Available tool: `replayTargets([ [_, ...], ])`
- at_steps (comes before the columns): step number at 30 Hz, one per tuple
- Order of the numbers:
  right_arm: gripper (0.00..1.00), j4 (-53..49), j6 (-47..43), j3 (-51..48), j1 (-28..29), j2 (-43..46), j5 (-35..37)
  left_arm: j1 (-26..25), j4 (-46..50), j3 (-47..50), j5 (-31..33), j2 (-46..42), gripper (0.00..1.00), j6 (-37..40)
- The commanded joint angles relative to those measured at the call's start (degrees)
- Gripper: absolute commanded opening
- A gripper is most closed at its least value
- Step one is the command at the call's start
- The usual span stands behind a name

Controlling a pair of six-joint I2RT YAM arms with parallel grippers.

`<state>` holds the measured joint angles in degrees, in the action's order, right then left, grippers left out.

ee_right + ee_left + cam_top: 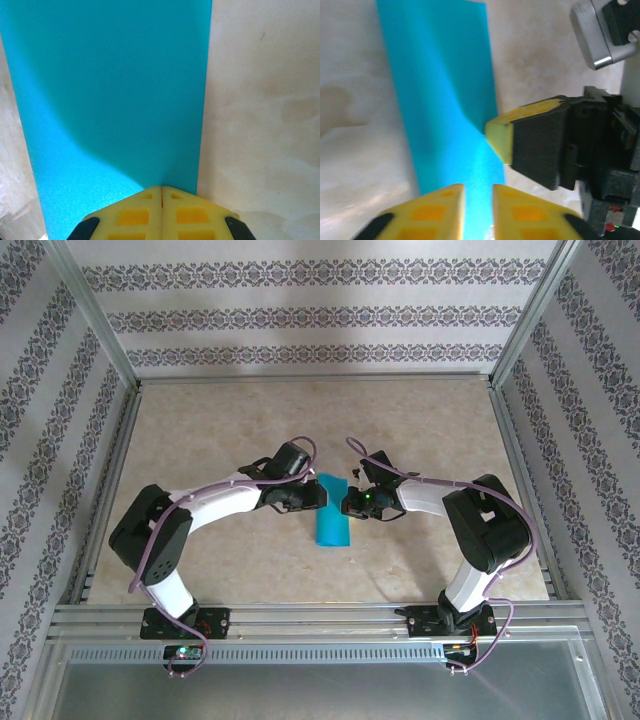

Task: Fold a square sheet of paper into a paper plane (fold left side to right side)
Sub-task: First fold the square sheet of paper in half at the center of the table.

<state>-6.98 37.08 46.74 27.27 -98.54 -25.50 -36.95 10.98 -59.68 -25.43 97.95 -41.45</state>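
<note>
So, folded teal paper [331, 522] flat on the counter [220, 420], clenched right claw [161, 192] tip-down on it, left claw [478, 192] slightly parted.

The sheet of paper [331, 525] lay on the table [300, 420] near its middle, between the two arms, with its long edges running from near to far. The left gripper [318, 496] stood over its left edge and the right gripper [347, 505] over its right edge (both at the far half of the sheet), tips facing each other across it. Both arm bases sat nearer than the sheet's near end, well apart.
</note>
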Motion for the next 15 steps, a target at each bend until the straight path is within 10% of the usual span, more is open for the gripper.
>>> replayTargets([
  [1,0.00,-3.5,-0.7,-1.0,0.7,-2.9,5.2,0.6,-8.7,0.7,-7.4,3.2,0.13,-1.3],
  [15,0.00,-4.3,-1.3,-1.0,0.8,-3.4,6.2,1.9,-8.5,3.5,-4.2,8.2,0.11,-0.1],
])
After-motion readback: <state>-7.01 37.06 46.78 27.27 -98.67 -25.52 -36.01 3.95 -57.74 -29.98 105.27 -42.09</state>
